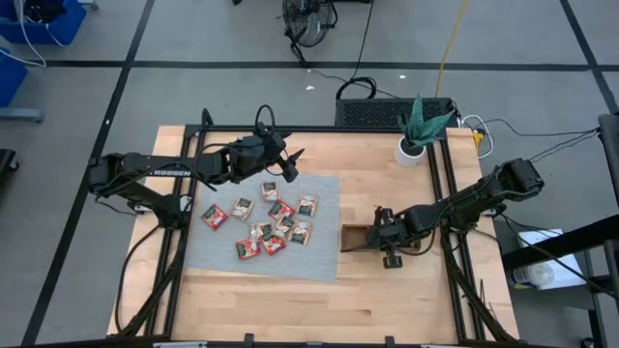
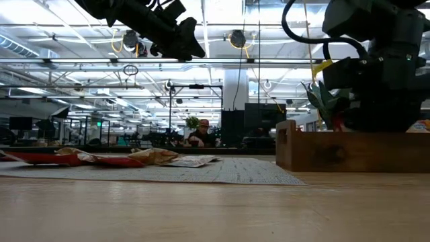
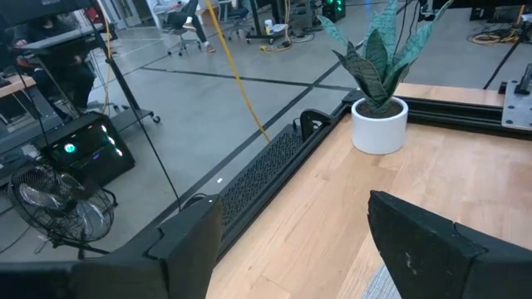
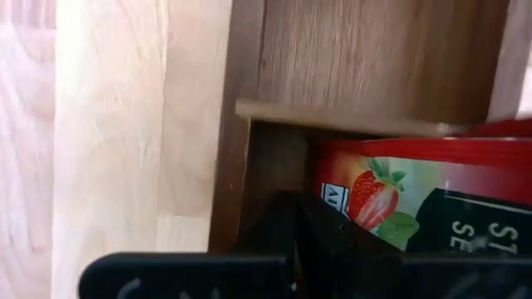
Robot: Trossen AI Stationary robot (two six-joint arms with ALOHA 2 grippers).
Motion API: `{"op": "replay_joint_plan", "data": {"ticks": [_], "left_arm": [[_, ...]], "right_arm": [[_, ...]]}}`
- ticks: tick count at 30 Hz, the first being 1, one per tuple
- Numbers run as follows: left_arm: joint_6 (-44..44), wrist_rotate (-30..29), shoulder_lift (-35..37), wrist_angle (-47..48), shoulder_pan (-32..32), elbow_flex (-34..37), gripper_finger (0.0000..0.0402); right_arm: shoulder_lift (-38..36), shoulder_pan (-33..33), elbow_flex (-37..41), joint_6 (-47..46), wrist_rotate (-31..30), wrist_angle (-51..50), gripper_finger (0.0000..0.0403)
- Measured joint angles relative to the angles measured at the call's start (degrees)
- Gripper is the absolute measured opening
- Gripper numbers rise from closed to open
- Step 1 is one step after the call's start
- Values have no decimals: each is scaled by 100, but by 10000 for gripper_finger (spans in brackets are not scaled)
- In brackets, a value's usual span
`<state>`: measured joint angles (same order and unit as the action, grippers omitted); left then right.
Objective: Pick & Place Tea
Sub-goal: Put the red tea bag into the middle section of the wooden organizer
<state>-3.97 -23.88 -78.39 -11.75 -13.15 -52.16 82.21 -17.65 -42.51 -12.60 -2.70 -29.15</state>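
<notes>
Several small red, white and green tea sachets [image 1: 266, 227] lie flat and scattered on the grey mat [image 1: 324, 256]; the low view shows them as a flat heap [image 2: 101, 159]. My left gripper [image 1: 293, 162] hangs open, high above the mat's far edge [image 2: 191, 47], and touches nothing [image 3: 291, 241]. My right gripper [image 1: 387, 246] is down in the brown wooden tray [image 1: 353, 237], behind its wall [image 2: 349, 151]. In the right wrist view a red sachet with a strawberry print [image 4: 374, 191] lies in a tray compartment, right in front of that gripper.
A white pot with a green plant [image 1: 418, 135] stands at the table's far right, also seen ahead of the left gripper [image 3: 378, 108]. Black frame rails [image 1: 440, 193] run along the table's sides. Bare wood [image 1: 319, 309] lies near the front edge.
</notes>
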Motion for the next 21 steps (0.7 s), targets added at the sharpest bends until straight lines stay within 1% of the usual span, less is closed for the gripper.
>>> {"op": "replay_joint_plan", "data": {"ticks": [5,13,17,19,21], "left_arm": [[0,0,0,0,-1,0,296],[-1,0,0,3,0,0,296],[-2,0,0,81,-1,0,296],[-3,5,0,234,-1,0,296],[-4,132,1,444,0,0,296]], "right_arm": [[-2,-5,-257,-15,0,-305,0],[-186,-9,-762,168,0,-389,0],[-508,6,-770,299,-40,-232,0],[-622,42,-770,255,-175,-20,0],[-691,79,-768,188,-333,316,0]]}}
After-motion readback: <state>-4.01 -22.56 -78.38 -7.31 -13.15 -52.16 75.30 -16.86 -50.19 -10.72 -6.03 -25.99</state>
